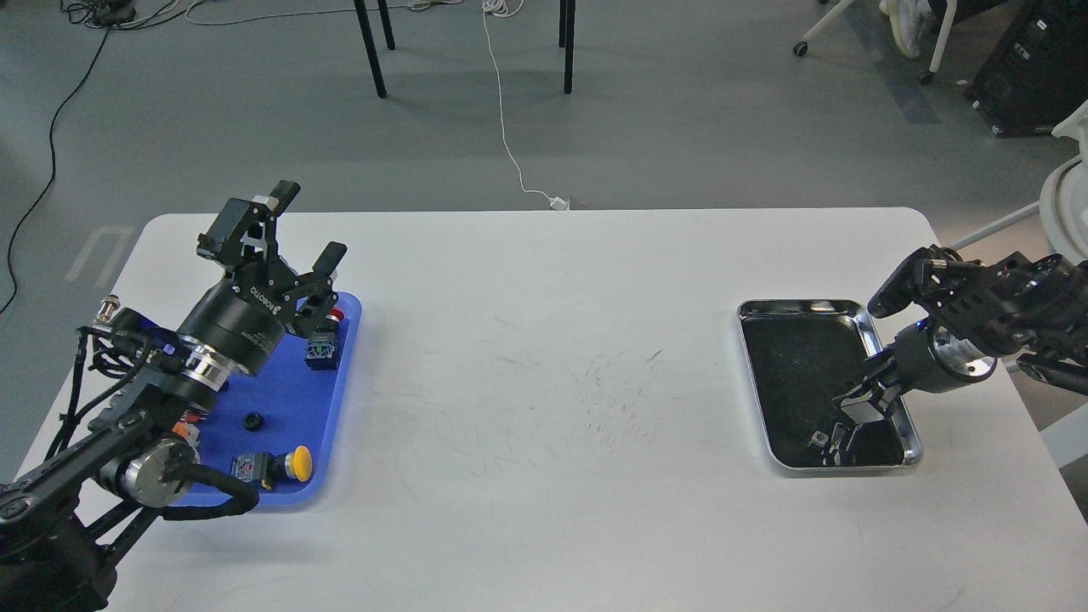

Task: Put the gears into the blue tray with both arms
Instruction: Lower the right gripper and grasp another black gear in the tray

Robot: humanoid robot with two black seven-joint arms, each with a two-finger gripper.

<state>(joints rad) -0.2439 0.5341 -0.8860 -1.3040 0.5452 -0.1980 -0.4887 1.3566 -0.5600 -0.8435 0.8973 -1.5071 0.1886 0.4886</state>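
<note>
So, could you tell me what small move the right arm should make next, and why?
Probably ease the right pincer down and close it on a gear. It hangs low inside the metal tray, while the blue tray shows only one gear. No gear is distinguishable against the dark metal tray.

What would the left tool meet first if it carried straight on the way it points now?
The left tool stands open above the blue tray, pointing up and away toward the table's far edge. Nothing lies in that line as far as the picture shows, though depth is unclear.

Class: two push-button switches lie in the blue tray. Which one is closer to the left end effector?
The red-capped switch, at the blue tray's far edge just beneath the left end effector. The yellow-capped switch lies at the near edge.
</note>
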